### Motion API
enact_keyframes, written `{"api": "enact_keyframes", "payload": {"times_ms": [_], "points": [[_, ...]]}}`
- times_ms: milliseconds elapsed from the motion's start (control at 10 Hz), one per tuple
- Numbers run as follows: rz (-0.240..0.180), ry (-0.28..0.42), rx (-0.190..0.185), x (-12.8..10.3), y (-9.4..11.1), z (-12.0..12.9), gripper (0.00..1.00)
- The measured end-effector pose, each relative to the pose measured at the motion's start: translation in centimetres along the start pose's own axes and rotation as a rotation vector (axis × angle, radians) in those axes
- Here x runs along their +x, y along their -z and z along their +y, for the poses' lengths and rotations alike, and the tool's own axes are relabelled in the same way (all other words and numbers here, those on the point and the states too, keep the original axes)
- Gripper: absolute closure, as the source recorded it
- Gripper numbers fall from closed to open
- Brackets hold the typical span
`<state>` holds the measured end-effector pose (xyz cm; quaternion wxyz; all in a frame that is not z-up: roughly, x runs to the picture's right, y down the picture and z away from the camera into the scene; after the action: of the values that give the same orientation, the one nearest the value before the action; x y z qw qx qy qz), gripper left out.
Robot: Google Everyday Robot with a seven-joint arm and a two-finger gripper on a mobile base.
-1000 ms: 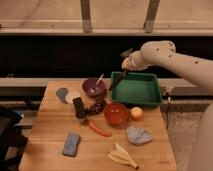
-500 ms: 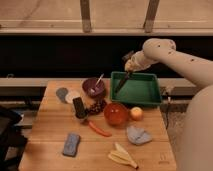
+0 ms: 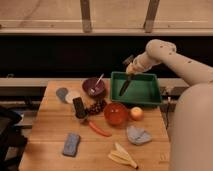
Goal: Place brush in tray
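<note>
While reaching in from the right over the wooden table (image 3: pixel 55 135), holding one brush (image 3: pixel 125 85) in the gripper (image 3: pixel 131 69), fingers clamped on the upper end of the black handle. Hanging tilted, with the lower tip of the brush dipping over the left part of the one green tray (image 3: pixel 150 97), whether touching the tray floor or hovering just above it being impossible to tell. Sitting at the far right of the table, that tray, with its raised rim showing on all sides. Counting the rest on the table: one purple bowl (image 3: pixel 93 87) just left of the tray with a pale utensil leaning in it, one orange-red bowl (image 3: pixel 116 114) near the tray's front edge, one peach-coloured round fruit (image 3: pixel 136 113) just beside that bowl, one bunch of dark grapes (image 3: pixel 97 107), one dark rectangular block (image 3: pixel 79 108) standing beside the grapes, one carrot (image 3: pixel 98 129) lying in front of them, one blue-grey sponge (image 3: pixel 71 144) near the front left, one crumpled grey cloth (image 3: pixel 138 135), one banana (image 3: pixel 123 156) at the front edge, and two flat round discs (image 3: pixel 68 95) overlapping at the far left. Showing no readable brand, label or writing anywhere.
</note>
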<state>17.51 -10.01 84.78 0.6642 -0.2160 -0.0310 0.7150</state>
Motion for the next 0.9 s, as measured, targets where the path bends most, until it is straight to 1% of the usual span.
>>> {"api": "enact_keyframes", "payload": {"times_ms": [100, 200, 400, 500, 800, 900], "points": [[0.008, -0.017, -0.014, 0.4, -1.1, -0.4, 1.00], [0.006, -0.025, -0.034, 0.9, -2.1, -0.4, 1.00], [-0.025, -0.022, -0.065, 1.8, -3.0, 0.8, 1.00], [-0.033, -0.020, -0.072, 2.1, -3.2, 1.1, 1.00], [-0.039, -0.015, -0.071, 2.0, -3.1, 1.2, 1.00], [-0.053, -0.022, -0.054, 2.0, -3.3, 1.0, 1.00]]}}
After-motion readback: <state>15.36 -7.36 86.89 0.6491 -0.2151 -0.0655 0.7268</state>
